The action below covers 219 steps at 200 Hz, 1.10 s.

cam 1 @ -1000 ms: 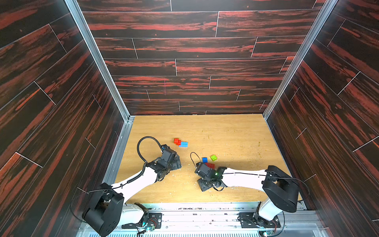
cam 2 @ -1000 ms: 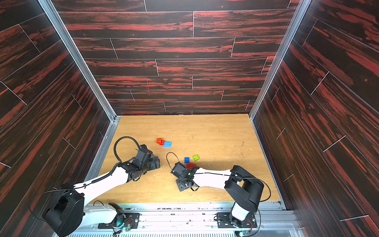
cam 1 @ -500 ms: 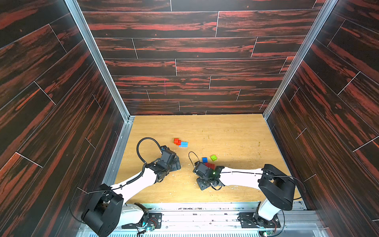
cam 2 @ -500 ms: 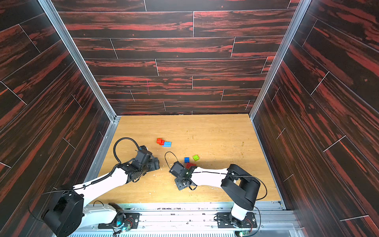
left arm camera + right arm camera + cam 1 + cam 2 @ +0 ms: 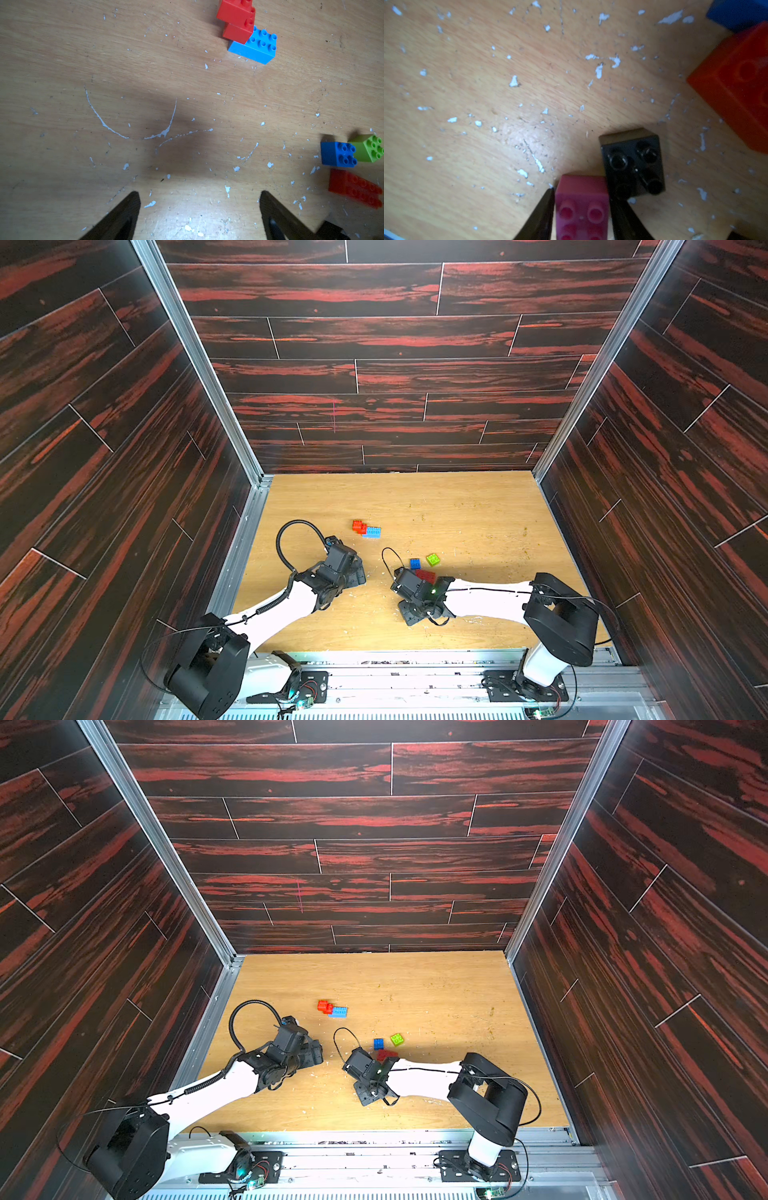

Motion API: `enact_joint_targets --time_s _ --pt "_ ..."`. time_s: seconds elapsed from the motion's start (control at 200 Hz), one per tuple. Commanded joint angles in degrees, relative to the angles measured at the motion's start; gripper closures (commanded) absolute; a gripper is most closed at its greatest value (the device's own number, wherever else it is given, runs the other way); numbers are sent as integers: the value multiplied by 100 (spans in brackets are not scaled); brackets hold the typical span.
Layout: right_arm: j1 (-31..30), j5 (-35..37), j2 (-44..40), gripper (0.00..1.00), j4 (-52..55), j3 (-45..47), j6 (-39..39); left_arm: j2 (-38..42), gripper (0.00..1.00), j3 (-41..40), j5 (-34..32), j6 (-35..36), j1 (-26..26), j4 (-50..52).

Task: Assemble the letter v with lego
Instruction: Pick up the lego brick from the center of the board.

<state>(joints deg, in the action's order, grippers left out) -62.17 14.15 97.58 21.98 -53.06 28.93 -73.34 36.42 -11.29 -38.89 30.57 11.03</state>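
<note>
Top views sharp; right wrist view blurred (dim, glare centre).

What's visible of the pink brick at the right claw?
The pink brick is glossy magenta plastic, studs up. Four studs show in two rows, and the rest is cut off by the frame. The right claw is shut on it, one finger against each side. A black brick touches one corner. Whether it rests on the table is unclear.
</note>
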Motion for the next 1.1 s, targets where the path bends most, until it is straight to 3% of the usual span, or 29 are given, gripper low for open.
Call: enact_joint_targets --time_s 0.0,1.092 --pt "-80 29 44 53 201 115 67 168 8 -92 -22 -35 28 34" --pt "-227 209 6 53 343 241 167 215 8 -167 12 -99 29 26"
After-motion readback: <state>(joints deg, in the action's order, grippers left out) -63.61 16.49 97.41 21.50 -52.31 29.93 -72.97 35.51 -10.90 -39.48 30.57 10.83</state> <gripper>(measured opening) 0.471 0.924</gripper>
